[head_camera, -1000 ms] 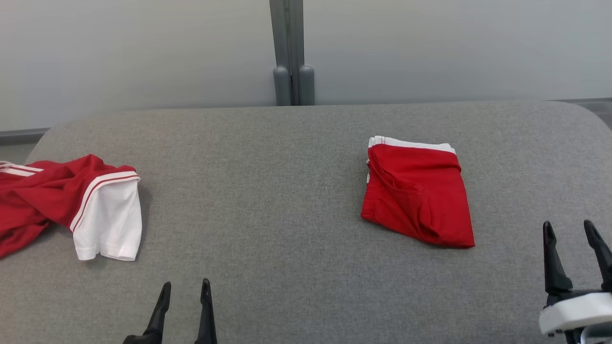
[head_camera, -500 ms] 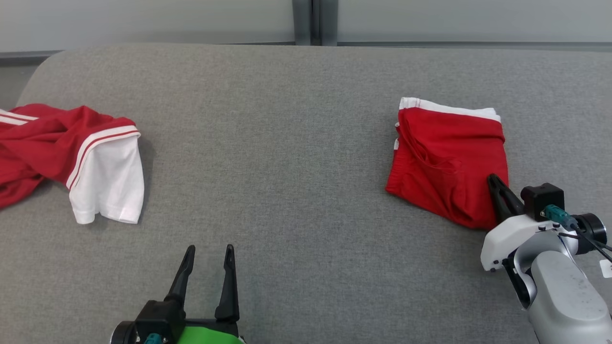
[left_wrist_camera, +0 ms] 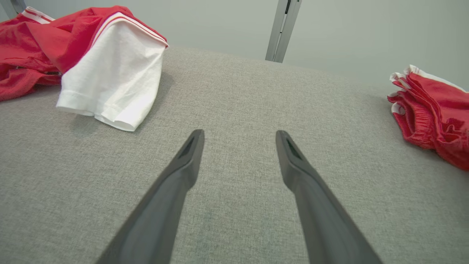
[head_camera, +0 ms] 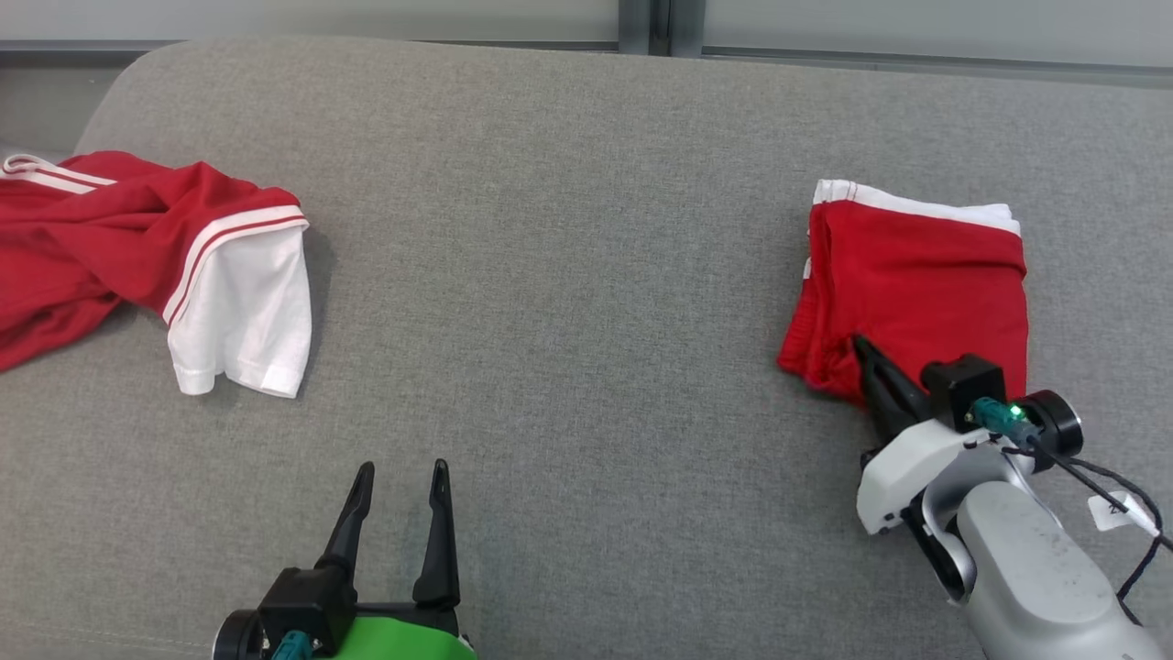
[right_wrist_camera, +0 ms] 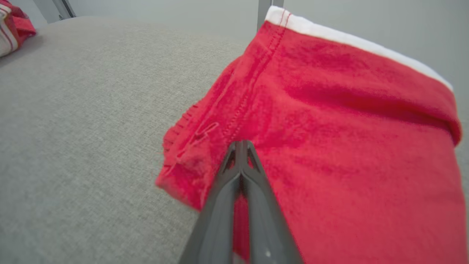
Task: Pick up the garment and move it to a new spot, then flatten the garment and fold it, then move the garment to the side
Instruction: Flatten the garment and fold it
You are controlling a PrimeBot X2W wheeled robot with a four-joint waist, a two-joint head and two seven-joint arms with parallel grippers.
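Right tool (head_camera: 863,346): fingers together, clamped on the shorts (head_camera: 926,284) at their near left corner. In the right wrist view the two fingers meet at the tips (right_wrist_camera: 240,143) on the red cloth, and a thin strip of red shows between them lower down. The cloth is bunched and puckered just left of the grip.

Shorts: red with a white band along the far edge, folded into a rough rectangle. They lie on the right part of the counter (head_camera: 568,275), about midway between its near and far edges. The gripped corner lies on the surface. The rest of the fold lies flat.

Left tool (head_camera: 403,467): fingers apart, nothing between them. It hangs over the near edge of the counter, left of centre, pointing toward the far edge. In the left wrist view only grey cover shows between the fingertips (left_wrist_camera: 198,139). I cannot tell from either view whether the tips touch the cover.

Shirt (head_camera: 137,238): red with a white sleeve and striped trim, crumpled, at the left edge of the counter, well apart from the shorts and from both tools.

Counter: grey fabric cover, rounded far left corner. A grey post (head_camera: 651,18) stands behind the far edge.
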